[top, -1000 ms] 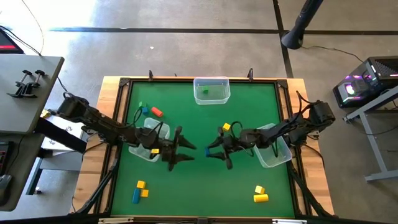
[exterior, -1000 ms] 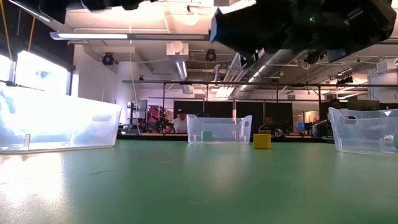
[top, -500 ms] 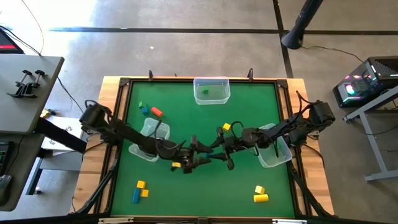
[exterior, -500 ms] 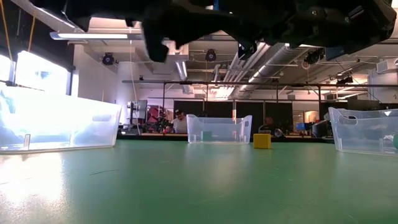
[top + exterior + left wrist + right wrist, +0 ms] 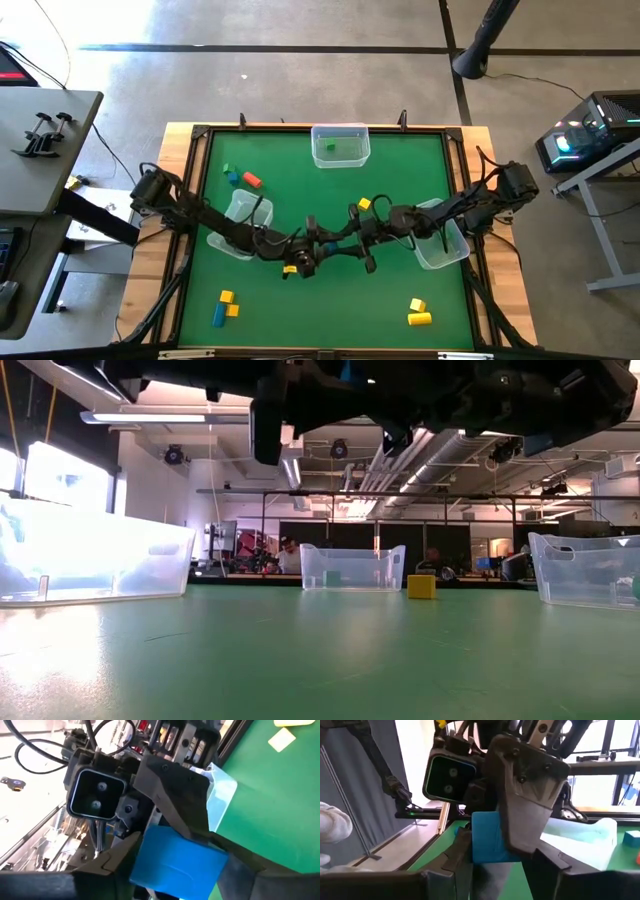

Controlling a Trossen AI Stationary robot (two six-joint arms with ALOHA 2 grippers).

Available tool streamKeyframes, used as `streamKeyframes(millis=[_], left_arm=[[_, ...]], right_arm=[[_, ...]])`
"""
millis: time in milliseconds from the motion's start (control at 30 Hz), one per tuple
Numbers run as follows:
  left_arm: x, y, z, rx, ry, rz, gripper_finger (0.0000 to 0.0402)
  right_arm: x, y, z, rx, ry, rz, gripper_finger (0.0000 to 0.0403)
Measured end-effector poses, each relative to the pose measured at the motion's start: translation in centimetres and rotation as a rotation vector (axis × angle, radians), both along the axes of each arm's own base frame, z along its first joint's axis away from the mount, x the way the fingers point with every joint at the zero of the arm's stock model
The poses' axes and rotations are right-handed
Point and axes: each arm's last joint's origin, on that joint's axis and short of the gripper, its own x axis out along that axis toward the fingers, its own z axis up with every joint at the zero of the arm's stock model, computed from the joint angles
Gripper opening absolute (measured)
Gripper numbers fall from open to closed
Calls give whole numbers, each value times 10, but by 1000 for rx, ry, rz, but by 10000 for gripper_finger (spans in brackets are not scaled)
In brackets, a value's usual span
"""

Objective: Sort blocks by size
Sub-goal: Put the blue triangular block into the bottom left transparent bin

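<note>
Both claws met over the middle of the green-matted worktop (image 5: 300, 150), raised off the surface. The small blue cube-like block (image 5: 180, 862) sat between them in mid-air.

- Right claw (image 5: 342, 245): clenched on the blue block, reaching in from the right edge.
- Left claw (image 5: 316, 246): reaching in from the left edge. Its fingers (image 5: 112, 865) bracketed the same block but had not yet closed on it, so only the right claw was holding it.
- The two pairs of fingers were interleaved around the block, each crossing the other.

Everything else was on the worktop:
- A yellow cube (image 5: 364, 204) lay just beyond the claws, toward the far edge.
- A small green block (image 5: 228, 170), a small blue block (image 5: 233, 179) and a red-orange bar (image 5: 252, 180) were clustered near the far-left corner.
- Two yellow cubes (image 5: 227, 297) and a blue bar (image 5: 218, 315) sat close together near the near-left corner.
- A yellow cube (image 5: 417, 304) lay just beside a yellow cylinder (image 5: 419, 318) near the near-right corner.
- A clear plastic bin (image 5: 340, 127) stood at the middle of the far edge with one green block (image 5: 330, 148) inside.
- A second clear bin (image 5: 245, 200) stood on the left side, partly under the left arm.
- A third clear bin (image 5: 455, 245) stood on the right side, under the right arm. I can't make out what is in these two.
</note>
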Motion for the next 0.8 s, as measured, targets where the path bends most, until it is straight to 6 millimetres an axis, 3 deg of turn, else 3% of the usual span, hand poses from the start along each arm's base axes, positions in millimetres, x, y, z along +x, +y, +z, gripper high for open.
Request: streamKeyframes(millis=[200, 800], left_arm=[[-3, -1, -3, 36, 27, 115, 172], [-4, 3, -8, -48, 48, 237, 188]], right_arm=[[1, -4, -2, 45, 39, -69, 142], [3, -15, -7, 113, 98, -188, 142]])
